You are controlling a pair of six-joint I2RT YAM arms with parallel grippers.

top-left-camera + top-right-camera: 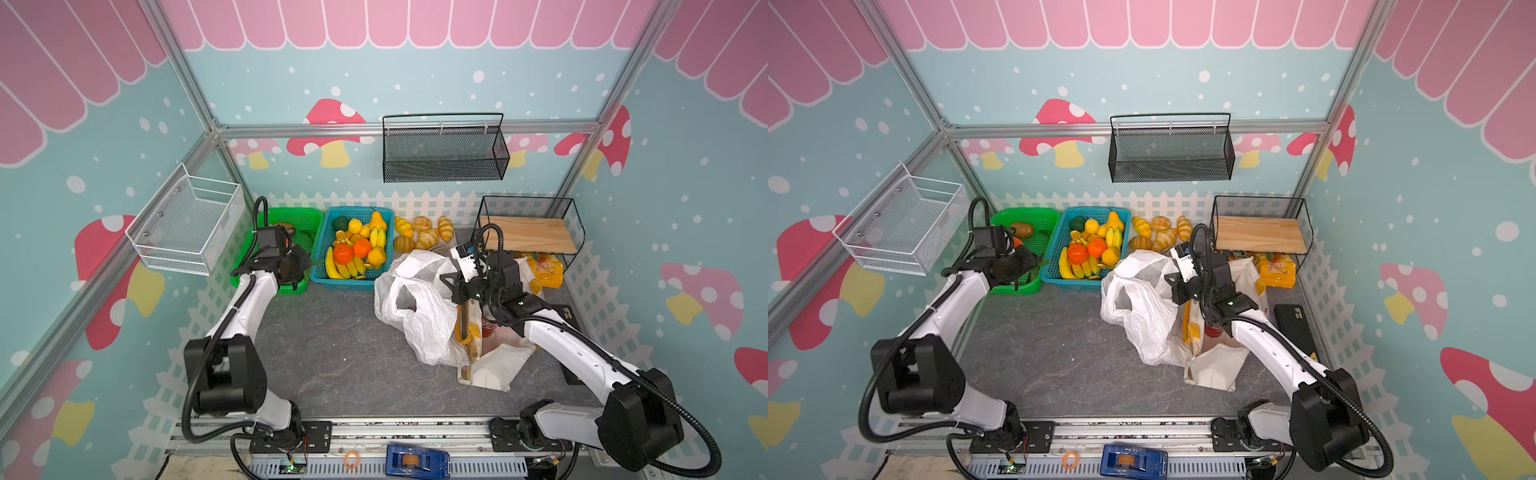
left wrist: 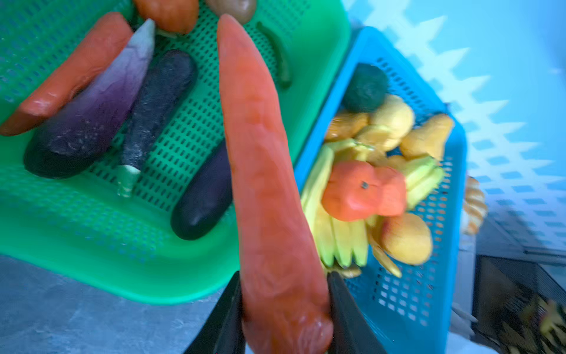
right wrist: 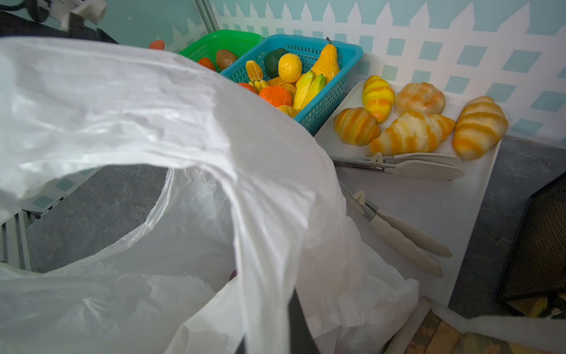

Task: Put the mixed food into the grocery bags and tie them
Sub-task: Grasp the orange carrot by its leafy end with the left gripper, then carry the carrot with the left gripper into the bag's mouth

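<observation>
My left gripper [image 2: 283, 277] is shut on the thick end of an orange carrot [image 2: 263, 171] and hovers over the green basket [image 2: 122, 269]; in both top views it is at the back left [image 1: 297, 266] [image 1: 1023, 264]. My right gripper [image 3: 269, 306] is shut on a handle strip of the thin white plastic bag [image 3: 153, 122], holding its mouth up [image 1: 446, 280]. That bag [image 1: 415, 316] [image 1: 1142, 320] leans on the stiff white tote [image 1: 494, 370] [image 1: 1217, 370] with yellow handles. A red soda can [image 1: 488, 329] [image 1: 1212, 331] stands inside the tote. The onions are hidden.
The green basket holds eggplants [image 2: 88, 119] and another carrot. Beside it, the blue basket [image 1: 353, 216] is full of oranges and bananas. Croissants [image 3: 410, 135] and tongs [image 3: 398, 236] lie on a white tray [image 3: 444, 199]. A black wire shelf [image 1: 528, 235] stands at the back right.
</observation>
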